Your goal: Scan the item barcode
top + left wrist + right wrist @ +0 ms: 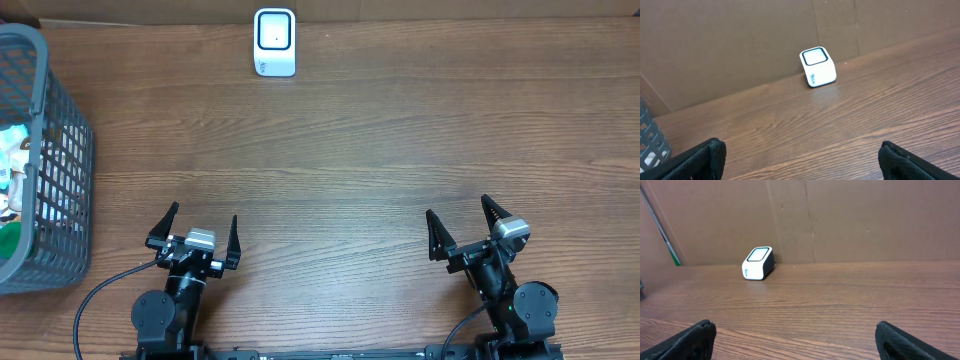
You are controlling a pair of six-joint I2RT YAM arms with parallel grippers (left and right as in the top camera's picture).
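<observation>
A white barcode scanner with a dark-rimmed window stands at the table's far edge, against the cardboard wall. It also shows in the left wrist view as the scanner and in the right wrist view as the scanner. Items lie inside a grey basket at the far left; white and green packaging shows through its mesh, no barcode visible. My left gripper hovers near the front edge, open and empty. My right gripper is likewise open and empty at the front right.
A brown cardboard wall closes off the back of the wooden table. The basket corner shows at the left of the left wrist view.
</observation>
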